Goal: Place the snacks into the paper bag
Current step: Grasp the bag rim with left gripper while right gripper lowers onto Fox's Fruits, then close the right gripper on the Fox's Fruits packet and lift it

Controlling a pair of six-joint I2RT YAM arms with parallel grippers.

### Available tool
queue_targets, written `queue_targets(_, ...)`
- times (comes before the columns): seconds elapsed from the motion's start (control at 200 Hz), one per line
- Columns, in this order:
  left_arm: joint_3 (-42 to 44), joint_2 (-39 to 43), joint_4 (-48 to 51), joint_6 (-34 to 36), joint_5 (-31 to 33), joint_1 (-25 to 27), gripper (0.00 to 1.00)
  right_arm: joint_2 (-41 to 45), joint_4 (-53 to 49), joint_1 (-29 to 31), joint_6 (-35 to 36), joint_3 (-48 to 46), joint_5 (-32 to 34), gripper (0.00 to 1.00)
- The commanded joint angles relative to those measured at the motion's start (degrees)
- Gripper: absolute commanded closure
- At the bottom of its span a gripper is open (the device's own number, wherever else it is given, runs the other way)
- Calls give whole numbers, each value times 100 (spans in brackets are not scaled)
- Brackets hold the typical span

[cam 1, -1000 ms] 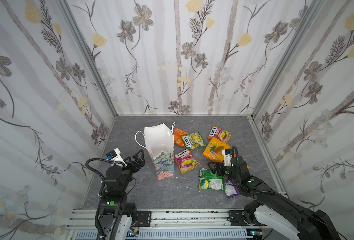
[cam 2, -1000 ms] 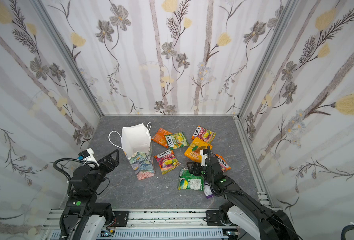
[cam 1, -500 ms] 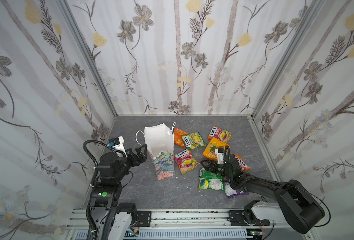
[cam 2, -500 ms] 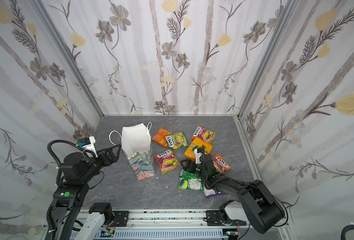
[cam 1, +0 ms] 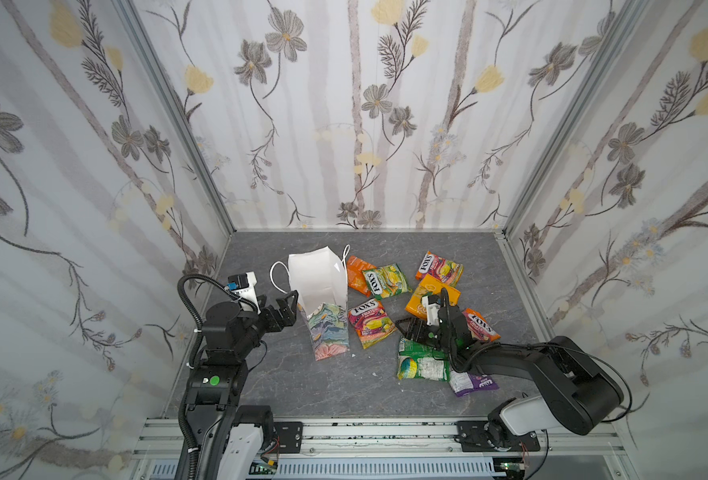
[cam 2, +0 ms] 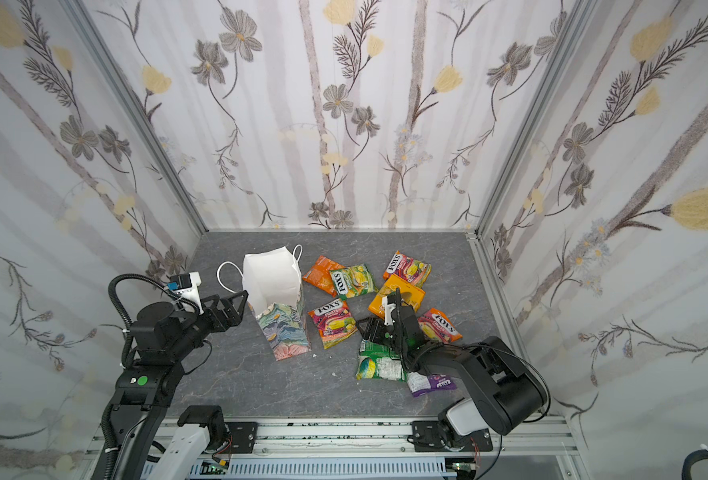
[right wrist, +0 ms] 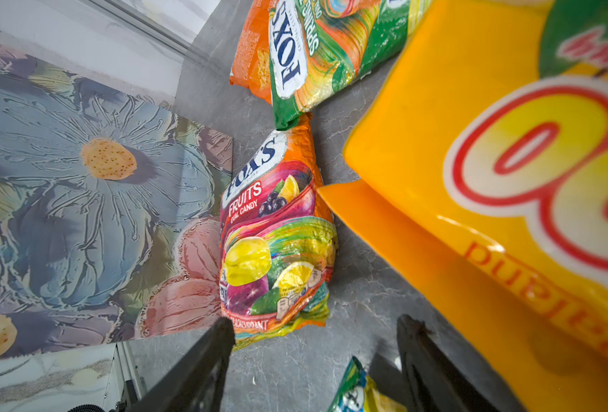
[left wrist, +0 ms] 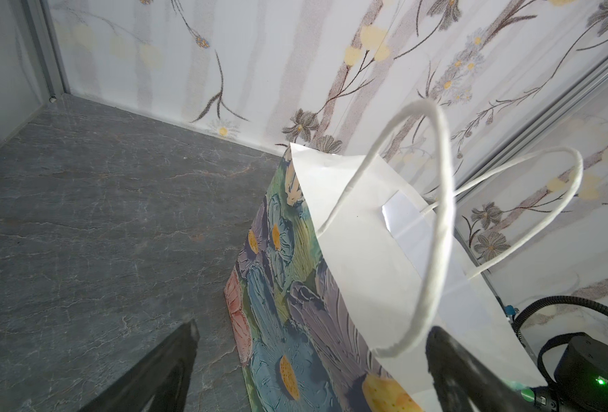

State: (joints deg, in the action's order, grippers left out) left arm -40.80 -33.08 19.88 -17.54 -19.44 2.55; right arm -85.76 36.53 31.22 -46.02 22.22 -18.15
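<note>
Upright paper bag (cam 1: 328,334), pastel floral outside, white inside (cord handles (cam 1: 275,276) splayed), on grey floor (cam 1: 285,386), crinkly FOX'S snacks (cam 1: 371,323) beside it, left gripper (cam 1: 289,305) fingers spread at its rim, right gripper (cam 1: 407,327) fingers parted, empty, above them.

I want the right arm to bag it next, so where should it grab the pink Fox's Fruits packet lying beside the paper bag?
Probably the crimped end of the Fruits packet nearest the right gripper, from above, jaws across the seam. It lies flat on the table and bulges mid-body, so that thin end looks easiest to pinch.
</note>
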Motion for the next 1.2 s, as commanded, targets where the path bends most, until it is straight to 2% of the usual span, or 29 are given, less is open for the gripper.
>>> queue_targets(0.0,49,-4,-300,80,-156,-9,0,-251,458,55,-143,102,-156,30)
queue_targets(0.26,54,-166,-229,110,-295,-9,0,-853,666,185,-212,323,-250,39)
queue_targets(0.889,85,-102,-212,115,-307,-9,0,-1528,934,281,-232,686,-173,48)
queue_targets(1.044,97,-93,-239,118,-263,-9,0,-1642,934,284,-210,786,-197,53)
queue_targets(1.194,105,-46,-248,110,-246,-9,0,-1697,872,271,-155,868,-189,64)
